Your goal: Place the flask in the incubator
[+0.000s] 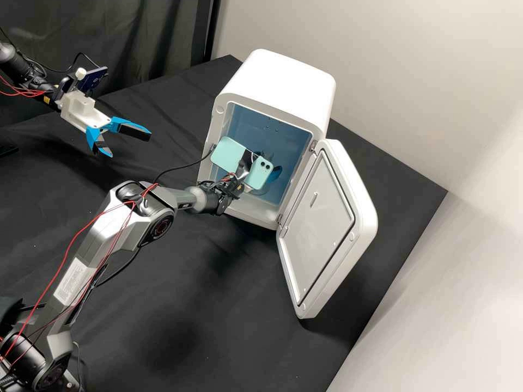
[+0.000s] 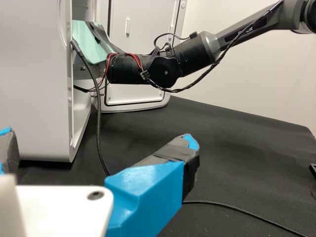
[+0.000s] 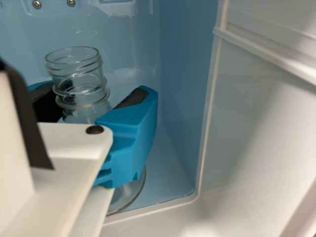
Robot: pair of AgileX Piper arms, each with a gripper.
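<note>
high view: shows the white incubator (image 1: 283,87) upright on the black bench (image 1: 218,305), door (image 1: 327,218) swung wide open, blue chamber (image 1: 267,136) exposed. shows the right arm (image 1: 163,207) stretched across the bench with its wrist at the chamber mouth; gripper end hidden there behind the mint wrist camera (image 1: 234,155). shows the left gripper (image 1: 128,144) in the air, off to the incubator's side and well apart from it, blue fingers spread with nothing between them.

left wrist view: gives the side-on angle. shows the incubator (image 2: 34,74) by its white outer wall, the door (image 2: 138,49) open beyond it, and the right arm (image 2: 163,66) passing into the opening, with red wires at its wrist and a black cable (image 2: 98,133) hanging down to the bench. confirms the left gripper (image 2: 98,143) open and empty, fingers (image 2: 163,168) wide apart above the bench.

right wrist view: looks into the chamber and supplies what the wrist camera blocks in the high view. shows the flask (image 3: 76,74), clear glass with an uncapped threaded mouth, upright inside the incubator near the front lip. shows the right gripper (image 3: 89,106) closed on the flask, one blue finger (image 3: 131,123) against neck and shoulder, the other on the opposite side, threaded mouth above both. shows the round base low at the chamber floor; contact with the floor: cannot tell. contents of the flask: cannot tell.
</note>
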